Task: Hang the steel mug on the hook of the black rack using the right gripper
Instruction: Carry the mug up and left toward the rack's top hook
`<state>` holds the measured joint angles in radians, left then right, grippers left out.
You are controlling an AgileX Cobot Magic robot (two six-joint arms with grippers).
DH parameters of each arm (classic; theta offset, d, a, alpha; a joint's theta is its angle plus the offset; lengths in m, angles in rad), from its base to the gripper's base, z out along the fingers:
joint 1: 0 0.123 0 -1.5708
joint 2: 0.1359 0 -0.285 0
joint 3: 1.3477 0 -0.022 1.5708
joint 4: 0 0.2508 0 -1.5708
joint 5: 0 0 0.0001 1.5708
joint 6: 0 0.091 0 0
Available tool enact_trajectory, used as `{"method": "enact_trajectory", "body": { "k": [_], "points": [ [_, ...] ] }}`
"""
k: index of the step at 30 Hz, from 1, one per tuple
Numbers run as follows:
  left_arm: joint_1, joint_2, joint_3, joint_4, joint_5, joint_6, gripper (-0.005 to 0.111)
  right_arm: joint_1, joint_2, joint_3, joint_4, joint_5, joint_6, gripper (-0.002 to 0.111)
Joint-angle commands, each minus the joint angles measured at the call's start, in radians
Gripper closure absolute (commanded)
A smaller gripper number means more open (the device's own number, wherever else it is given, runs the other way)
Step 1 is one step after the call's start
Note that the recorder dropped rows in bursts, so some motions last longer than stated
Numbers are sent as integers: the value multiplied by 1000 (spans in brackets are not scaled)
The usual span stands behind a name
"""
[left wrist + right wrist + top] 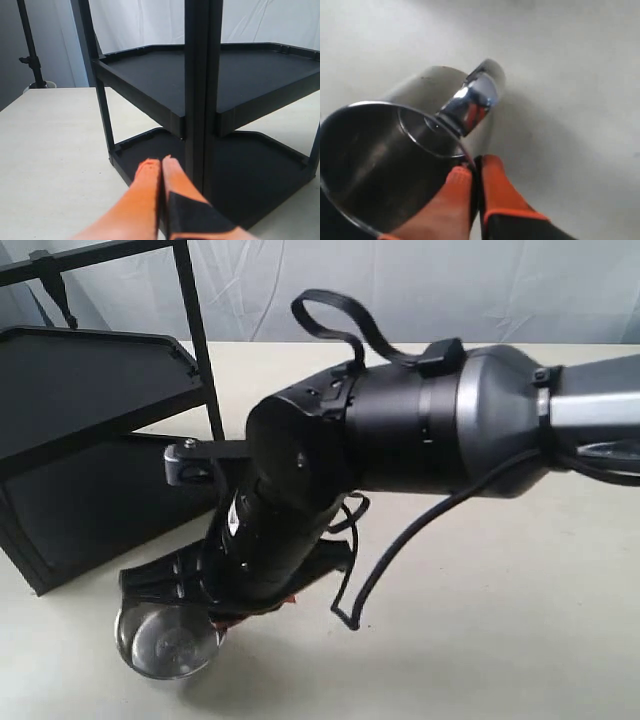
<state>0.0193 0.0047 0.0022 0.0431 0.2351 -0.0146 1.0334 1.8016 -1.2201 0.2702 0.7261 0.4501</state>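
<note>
The steel mug (168, 640) is low at the front left, its open mouth toward the exterior camera. The right wrist view shows the steel mug (380, 165) tilted, with its loop handle (476, 97) on the outer wall. My right gripper (473, 169) is shut on the mug's rim, one orange finger inside the cup and one outside. In the exterior view the right gripper (222, 623) is mostly hidden under the thick black arm (400, 430). The black rack (90, 440) stands just behind the mug, its top bar carrying a hook (52, 278). My left gripper (160, 161) is shut and empty, close to the rack (200, 100).
A loose black cable (400, 550) hangs from the right arm over the pale table (500, 620). A black stand pole (31, 55) rises beyond the table edge in the left wrist view. A white curtain (420, 280) closes off the back.
</note>
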Motion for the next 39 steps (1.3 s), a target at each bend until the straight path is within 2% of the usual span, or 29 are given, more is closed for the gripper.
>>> {"method": "enact_trajectory", "body": {
  "k": [1, 5, 9, 13, 17, 21, 28, 39],
  "points": [
    [-1, -5, -2, 3, -4, -2, 105, 2, -103, 1, 41, -106, -316, 109],
    [-1, -5, -2, 3, -4, -2, 105, 2, -186, 1, 52, -163, -537, 109],
    [-1, -5, -2, 3, -4, -2, 105, -48, -236, 1, 128, -167, -707, 109],
    [-1, -5, -2, 3, -4, -2, 105, -132, -262, 1, 455, -136, -1096, 109],
    [-1, -5, -2, 3, -4, -2, 105, -223, -255, -1, 845, 7, -1498, 109],
    [-1, -5, -2, 3, -4, -2, 105, -289, -232, -1, 1063, 89, -1720, 109],
    [-1, -5, -2, 3, -4, -2, 105, -341, -164, -1, 1264, 197, -1948, 109],
    [-1, -5, -2, 3, -4, -2, 105, -346, -36, -70, 1380, 206, -2100, 109]
  ]
}}
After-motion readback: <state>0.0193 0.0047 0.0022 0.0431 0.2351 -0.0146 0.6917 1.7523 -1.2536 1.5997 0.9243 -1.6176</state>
